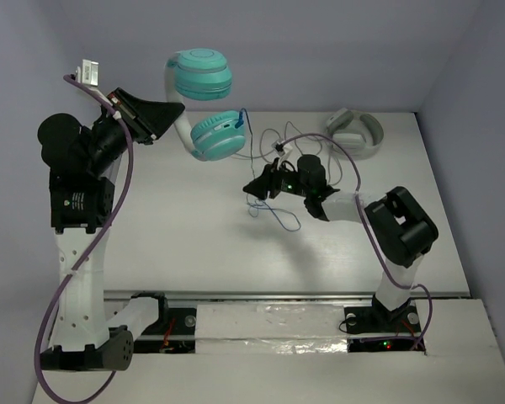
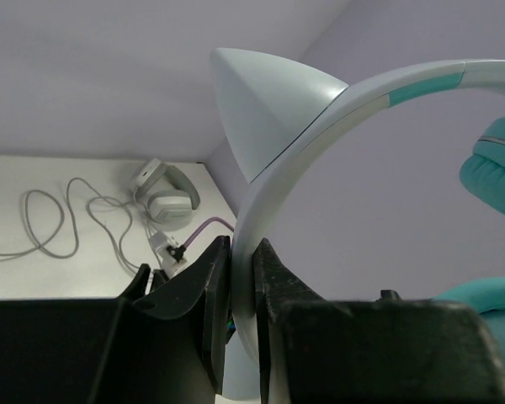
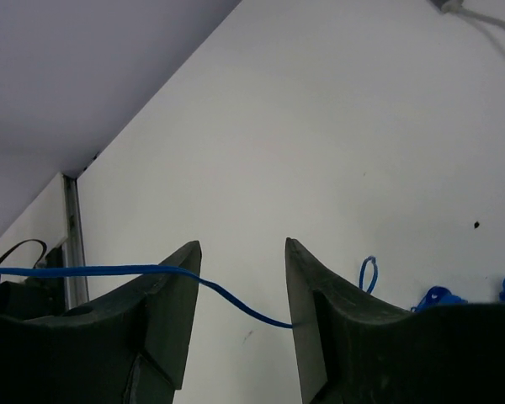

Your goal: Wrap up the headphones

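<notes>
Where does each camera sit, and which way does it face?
Top external: above and behind, looking down at the table; both arms show.
Left wrist: along the left gripper clamping the teal headphones, toward the grey headphones.
Right wrist: tableward past the open right gripper, blue cable between.
Shared: top and left wrist see the grey headphones.

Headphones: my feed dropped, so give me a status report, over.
Left hand shut on headphones at the headband, raised. Right hand open, blue cable crossing between its fingers. Grey headphones far right, out of the way.
</notes>
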You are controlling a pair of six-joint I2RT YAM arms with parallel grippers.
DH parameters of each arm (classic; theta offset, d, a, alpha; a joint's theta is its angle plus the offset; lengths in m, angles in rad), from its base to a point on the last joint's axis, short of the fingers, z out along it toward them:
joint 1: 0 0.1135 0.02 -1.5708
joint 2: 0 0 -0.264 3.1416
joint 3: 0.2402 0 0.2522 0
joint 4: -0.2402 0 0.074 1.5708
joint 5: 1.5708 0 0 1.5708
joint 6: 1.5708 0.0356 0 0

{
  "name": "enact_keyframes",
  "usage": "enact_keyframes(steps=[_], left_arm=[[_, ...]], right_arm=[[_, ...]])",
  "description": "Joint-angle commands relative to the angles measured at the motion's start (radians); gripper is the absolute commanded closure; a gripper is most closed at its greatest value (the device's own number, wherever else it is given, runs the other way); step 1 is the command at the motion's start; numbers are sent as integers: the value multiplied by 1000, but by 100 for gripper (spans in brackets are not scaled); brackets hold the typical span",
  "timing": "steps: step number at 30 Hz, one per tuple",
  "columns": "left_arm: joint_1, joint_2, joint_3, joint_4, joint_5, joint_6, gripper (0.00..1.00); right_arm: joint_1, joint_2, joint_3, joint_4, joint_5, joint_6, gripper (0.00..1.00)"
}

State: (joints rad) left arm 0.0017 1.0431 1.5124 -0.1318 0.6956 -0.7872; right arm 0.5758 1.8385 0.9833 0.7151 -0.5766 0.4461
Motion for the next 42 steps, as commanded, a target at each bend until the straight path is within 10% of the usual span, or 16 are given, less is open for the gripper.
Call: enact_keyframes(steps=[1,4,8,10,27,42], left_arm=[[1,-12,6,123,18,-84,100],[1,-9,-23,172,25,-118,100],[1,5,-47,225,-1,-149,100],[1,6,-60,225,-48,-147,100],[1,-103,-400,159,-602,9,100],[-19,-173,-612,66,-702,180,100]], right_arm=[[1,-30,-46,118,-19,32,50],[1,-27,-89,165,-3,49,55],[1,-65,-106,134,9,68,95],[12,-123,-142,112,38,82,100],[163,-389,-52,-827,518,29,100],[519,-400,501,-1480,918,-168,100]])
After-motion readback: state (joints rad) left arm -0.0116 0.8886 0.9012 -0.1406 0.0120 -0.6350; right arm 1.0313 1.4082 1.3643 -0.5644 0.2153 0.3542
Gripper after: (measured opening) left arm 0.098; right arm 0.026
